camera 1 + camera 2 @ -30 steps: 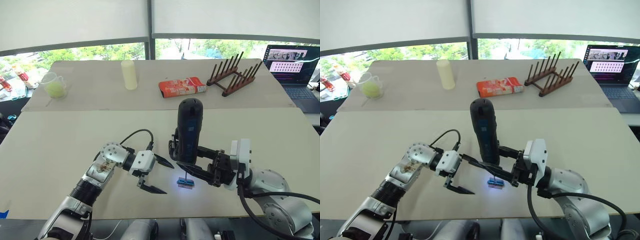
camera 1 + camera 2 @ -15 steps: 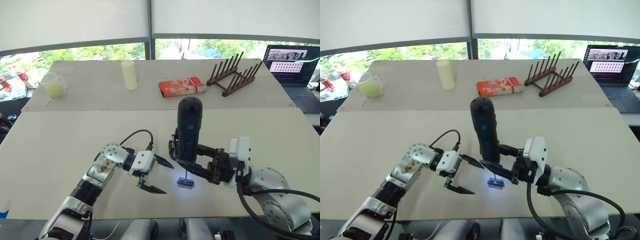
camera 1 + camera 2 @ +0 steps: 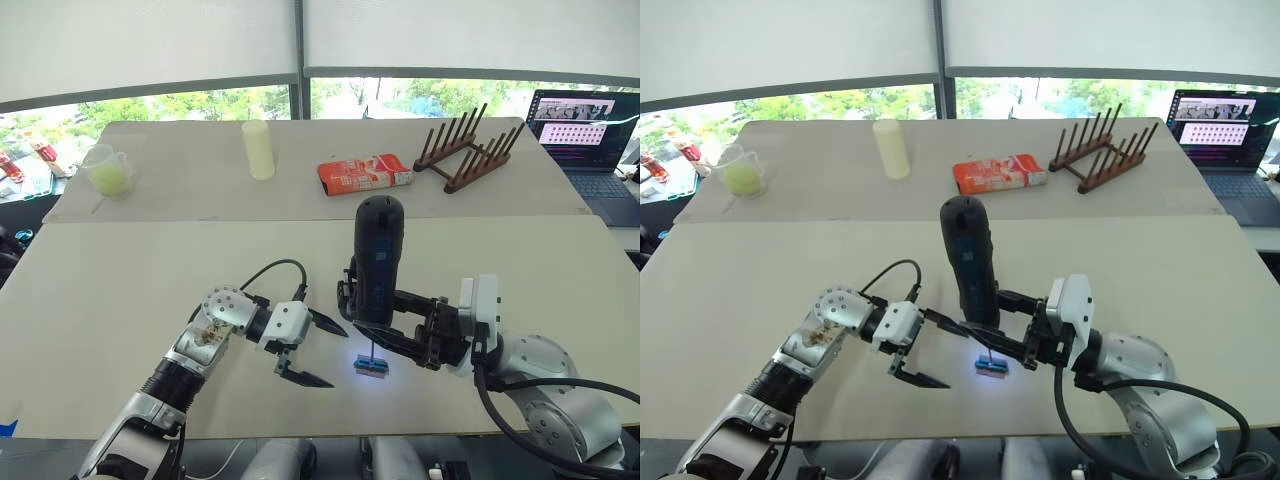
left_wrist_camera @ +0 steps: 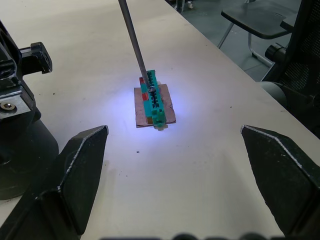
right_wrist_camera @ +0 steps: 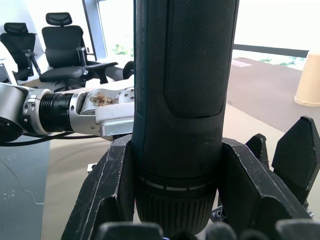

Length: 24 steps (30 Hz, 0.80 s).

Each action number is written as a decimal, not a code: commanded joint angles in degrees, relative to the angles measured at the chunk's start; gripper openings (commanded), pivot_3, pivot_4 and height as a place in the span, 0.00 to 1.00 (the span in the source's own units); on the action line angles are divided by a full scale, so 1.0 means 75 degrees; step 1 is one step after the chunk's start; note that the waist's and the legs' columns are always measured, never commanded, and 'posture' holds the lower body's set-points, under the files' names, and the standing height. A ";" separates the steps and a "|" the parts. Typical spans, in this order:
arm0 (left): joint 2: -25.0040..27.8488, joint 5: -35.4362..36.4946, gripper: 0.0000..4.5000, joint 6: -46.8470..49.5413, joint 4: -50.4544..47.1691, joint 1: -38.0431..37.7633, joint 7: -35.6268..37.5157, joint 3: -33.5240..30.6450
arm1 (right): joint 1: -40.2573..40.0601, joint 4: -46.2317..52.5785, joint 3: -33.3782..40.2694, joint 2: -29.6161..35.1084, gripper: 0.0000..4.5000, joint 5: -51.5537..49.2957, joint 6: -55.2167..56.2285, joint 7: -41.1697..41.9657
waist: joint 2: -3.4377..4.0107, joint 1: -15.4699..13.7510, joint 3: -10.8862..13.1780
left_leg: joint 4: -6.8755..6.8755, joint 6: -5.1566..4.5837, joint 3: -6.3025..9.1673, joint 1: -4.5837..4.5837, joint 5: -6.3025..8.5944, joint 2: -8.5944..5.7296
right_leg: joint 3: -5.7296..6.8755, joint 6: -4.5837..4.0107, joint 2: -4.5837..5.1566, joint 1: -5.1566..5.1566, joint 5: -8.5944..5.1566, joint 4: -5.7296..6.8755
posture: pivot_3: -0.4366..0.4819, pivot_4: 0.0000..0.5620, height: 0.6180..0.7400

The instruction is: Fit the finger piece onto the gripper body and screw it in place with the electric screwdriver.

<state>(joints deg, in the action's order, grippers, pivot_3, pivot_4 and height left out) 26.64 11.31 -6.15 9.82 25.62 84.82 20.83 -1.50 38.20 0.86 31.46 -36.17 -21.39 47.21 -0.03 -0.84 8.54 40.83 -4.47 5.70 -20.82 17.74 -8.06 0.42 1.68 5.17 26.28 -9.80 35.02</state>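
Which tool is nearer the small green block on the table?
Left, by a narrow margin. The left tool hangs open beside the green block, not touching it. The right tool sits above it, gripping the electric screwdriver, whose bit rests on the block.

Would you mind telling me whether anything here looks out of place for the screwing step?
No: the electric screwdriver, held upright in the right gripper, has its bit on the tiny green-and-brown workpiece lying on the table. The left gripper is open beside it, holding nothing.
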 commanded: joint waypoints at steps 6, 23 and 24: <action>-0.0019 0.0045 1.00 -0.0131 -0.0028 0.0123 -0.0049 -0.0037 | 0.0033 0.0375 0.0091 -0.0047 0.43 -0.0173 0.0250 -0.0023 | 0.0000 0.0000 0.0000 | 0.0000 0.0000 0.0000 0.0000 0.0000 0.0000 | 0.0000 0.0000 0.0000 0.0000 0.0000 0.0000 | 0.48 0.27 1.00; -0.0050 0.0059 1.00 -0.0067 -0.0059 0.0136 -0.0116 -0.0031 | 0.0138 0.0467 -0.0001 -0.0059 0.43 -0.0269 0.0142 -0.0138 | 0.0000 0.0002 0.0000 | 0.0000 0.0000 0.0000 0.0000 0.0000 0.0000 | 0.0001 0.0000 0.0000 0.0000 0.0000 0.0000 | 0.48 0.27 1.00; -0.0049 0.0059 1.00 -0.0058 -0.0070 0.0132 -0.0122 -0.0029 | 0.0122 0.0469 0.0013 -0.0045 0.43 -0.0267 0.0145 -0.0132 | 0.0000 0.0002 0.0000 | 0.0000 0.0000 0.0000 0.0000 0.0000 0.0000 | 0.0000 0.0000 -0.0001 0.0000 0.0000 0.0000 | 0.48 0.27 1.00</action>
<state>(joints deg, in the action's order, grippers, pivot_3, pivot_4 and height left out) 26.49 11.28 -6.14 9.90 26.09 84.23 20.83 -1.03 38.31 0.40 31.03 -36.32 -21.43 46.03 -0.03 -0.82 8.54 40.83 -4.47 5.70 -20.82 17.74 -8.06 0.42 1.68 5.17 26.28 -9.80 35.02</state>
